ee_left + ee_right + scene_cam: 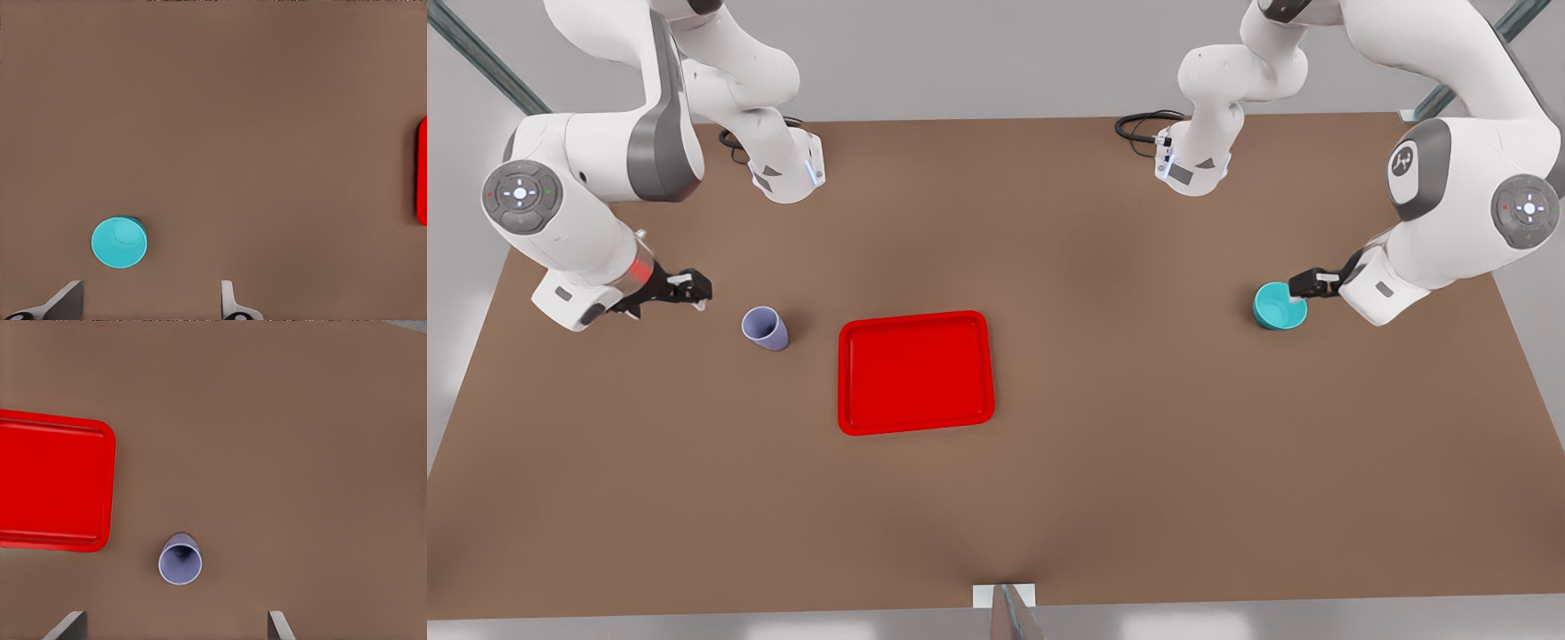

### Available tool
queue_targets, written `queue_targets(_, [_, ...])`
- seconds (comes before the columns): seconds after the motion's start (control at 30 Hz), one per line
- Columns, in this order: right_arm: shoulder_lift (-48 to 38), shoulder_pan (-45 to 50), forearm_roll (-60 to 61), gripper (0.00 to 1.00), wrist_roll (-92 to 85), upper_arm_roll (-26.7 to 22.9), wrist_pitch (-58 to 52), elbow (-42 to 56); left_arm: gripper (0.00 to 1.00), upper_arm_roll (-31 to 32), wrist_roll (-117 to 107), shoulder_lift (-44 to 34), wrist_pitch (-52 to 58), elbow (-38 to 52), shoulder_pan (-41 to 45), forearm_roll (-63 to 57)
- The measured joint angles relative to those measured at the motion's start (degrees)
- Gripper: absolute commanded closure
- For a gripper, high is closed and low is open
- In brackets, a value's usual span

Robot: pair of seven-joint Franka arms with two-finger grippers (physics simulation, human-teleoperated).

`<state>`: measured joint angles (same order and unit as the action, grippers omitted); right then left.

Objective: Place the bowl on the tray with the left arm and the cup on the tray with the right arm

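Two end effectors hang low over the brown counter [1049, 498], one at each side of the front view; the left end effector [1303, 284] is at the front view's right, just beside the bowl [1280, 306], its dark fingers reaching over the bowl's rim there; in the left wrist view its fingertips [67, 300] stand spread wide with the teal bowl [119, 241] upright on the counter just ahead of them, nearer one finger than the other, nothing held between them; the right end effector [689, 289] is at the front view's left, near the cup [765, 327] but apart from it; its fingertips [70, 623] in the right wrist view are likewise parted and empty, with the lavender cup [180, 560] standing on the counter ahead of them; the red tray [916, 372] lies flat mid-counter with nothing on it, the cup near its edge on the front view's left and the bowl well apart on the other side; one end of the tray [57, 483] shows beside the cup in the right wrist view.
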<state>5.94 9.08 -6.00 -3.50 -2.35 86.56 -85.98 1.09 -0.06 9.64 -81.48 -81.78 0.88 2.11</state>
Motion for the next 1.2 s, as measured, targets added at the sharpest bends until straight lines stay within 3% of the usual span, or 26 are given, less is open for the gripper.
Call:
queue_targets(0.23, [0.1,0.1,0.1,0.0,-0.3,-0.1,0.8,0.1,0.0,-1.8,-1.3,3.4,0.1,-1.5,-1.4,0.0])
queue_targets(0.43, [0.2,0.0,0.1,0.0,-0.5,-0.1,0.9,0.1,0.0,-16.0,3.9,5.2,-16.4,-32.6,-5.7,5.0])
queue_targets(0.57, [0.3,0.1,0.2,0.0,-0.7,-0.1,0.9,0.1,0.0,-18.8,9.9,5.7,-29.7,-40.9,-5.5,6.3])
queue_targets(0.8, [0.4,0.2,0.2,0.0,-0.8,-0.1,1.0,0.1,0.0,-20.0,20.8,6.3,-41.6,-46.4,-6.1,6.8])
queue_targets(1.13, [0.6,0.1,0.2,0.0,-1.0,-0.2,0.9,0.0,0.0,-19.6,31.2,9.7,-45.9,-48.1,-6.0,11.0])
queue_targets(1.17, [0.6,0.1,0.2,0.0,-1.0,-0.2,0.9,0.0,0.15,-19.5,32.0,10.0,-46.0,-48.1,-6.0,11.5])
queue_targets(1.2, [0.6,0.1,0.2,0.0,-1.0,-0.2,0.9,0.0,0.44,-19.5,32.7,10.1,-46.2,-48.1,-6.0,12.0])
